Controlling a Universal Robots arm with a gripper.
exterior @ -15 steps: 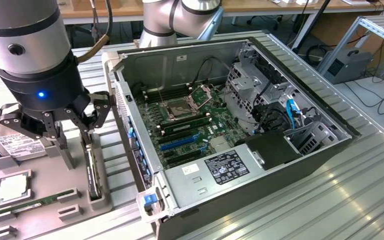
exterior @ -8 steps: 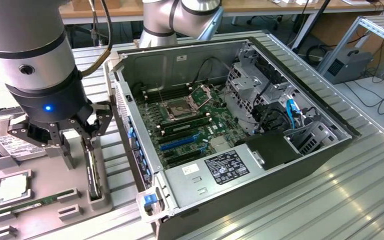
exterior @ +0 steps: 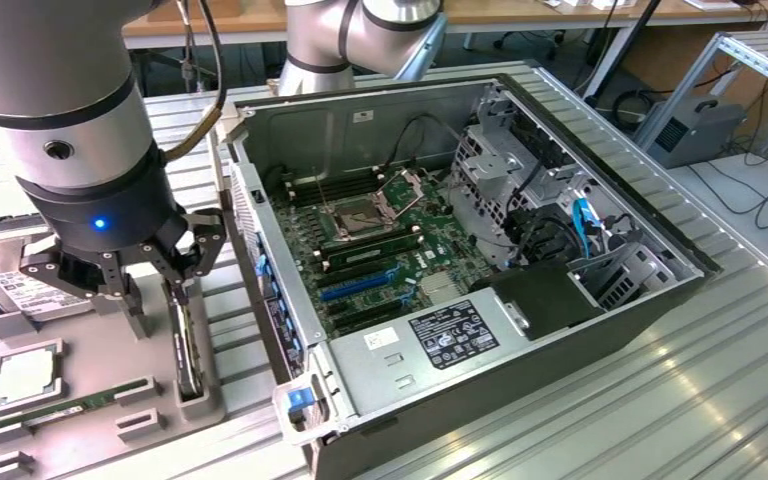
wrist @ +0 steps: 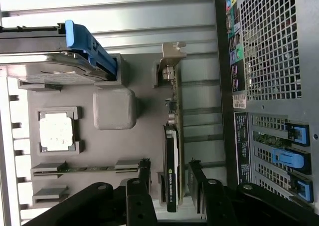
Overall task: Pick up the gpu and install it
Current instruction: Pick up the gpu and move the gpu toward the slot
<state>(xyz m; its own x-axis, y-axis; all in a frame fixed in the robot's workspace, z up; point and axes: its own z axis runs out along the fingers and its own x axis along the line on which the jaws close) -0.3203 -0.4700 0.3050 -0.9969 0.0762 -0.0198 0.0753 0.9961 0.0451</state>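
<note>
Pincer [exterior: 157, 305] spread wide, its fingers [wrist: 145, 173] poised on either side of the gpu [exterior: 191, 352] with gaps showing. Standing on edge in a slot of the gray parts tray [exterior: 101, 352], the gpu is at nine o'clock from the open computer case [exterior: 317, 125] in the exterior view.

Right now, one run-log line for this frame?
phase: pre-grasp | gripper: open, straddling gpu | gpu: on edge in gray holder, not lifted | case: open, gpu not installed
</note>
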